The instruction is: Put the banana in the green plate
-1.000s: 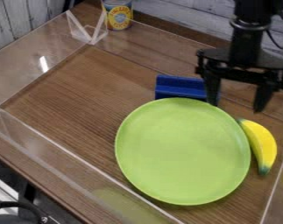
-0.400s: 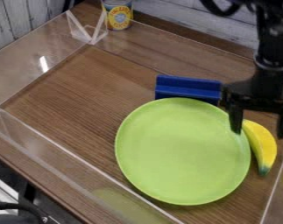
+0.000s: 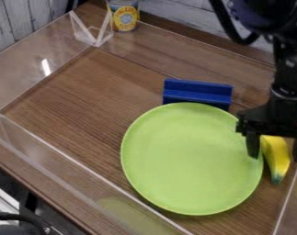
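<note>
I've got the fingers (image 3: 253,145) wide apart right now, over at the three o'clock side of the view, one dark tip on each side of the banana (image 3: 276,157). The banana's upper end sits between them, hidden in part by the black arm (image 3: 287,87) coming down from one o'clock. Nothing is clamped; whether either tip is touching the yellow skin, I cannot tell from here.

The banana lies on the table (image 3: 89,101), just beside the green plate (image 3: 191,159), off its rim towards three o'clock, its greenish tip pointing down to six. The tip nearer the plate hangs at about two o'clock on the rim, and I can't make out if it touches.

Blue block (image 3: 198,93) at twelve o'clock from the plate, close to its rim. Up at eleven o'clock in my view, there's a can (image 3: 123,16) with a yellow label.
</note>
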Controlling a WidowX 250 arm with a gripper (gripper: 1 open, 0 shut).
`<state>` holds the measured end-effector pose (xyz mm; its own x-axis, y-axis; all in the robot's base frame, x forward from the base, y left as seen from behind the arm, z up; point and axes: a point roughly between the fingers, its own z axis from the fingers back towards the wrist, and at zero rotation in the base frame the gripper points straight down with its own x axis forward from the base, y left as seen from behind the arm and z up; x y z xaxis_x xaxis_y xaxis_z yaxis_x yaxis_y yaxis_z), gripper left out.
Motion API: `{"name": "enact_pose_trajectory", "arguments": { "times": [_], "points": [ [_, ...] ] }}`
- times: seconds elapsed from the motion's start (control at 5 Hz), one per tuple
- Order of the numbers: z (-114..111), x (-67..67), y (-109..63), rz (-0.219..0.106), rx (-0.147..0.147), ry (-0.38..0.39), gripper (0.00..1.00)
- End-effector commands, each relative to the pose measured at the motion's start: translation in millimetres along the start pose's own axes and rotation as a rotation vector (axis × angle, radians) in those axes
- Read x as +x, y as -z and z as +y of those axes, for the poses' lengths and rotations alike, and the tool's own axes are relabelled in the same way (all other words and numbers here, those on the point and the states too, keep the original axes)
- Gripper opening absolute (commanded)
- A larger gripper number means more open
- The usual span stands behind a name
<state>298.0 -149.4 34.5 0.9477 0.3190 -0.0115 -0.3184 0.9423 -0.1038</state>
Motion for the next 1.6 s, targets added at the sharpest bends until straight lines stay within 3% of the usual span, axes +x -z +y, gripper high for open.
{"name": "enact_pose_trajectory", "arguments": {
  "times": [0.0,0.2,1.4],
  "points": [
    [-9.9,4.2,-4.1,-0.028,-0.032,-0.001,1.00],
    [-11.8,5.9,-0.7,-0.029,-0.032,-0.004,0.00],
    [-10.2,0.4,-1.8,0.022,-0.003,0.040,0.00]
  ]
}}
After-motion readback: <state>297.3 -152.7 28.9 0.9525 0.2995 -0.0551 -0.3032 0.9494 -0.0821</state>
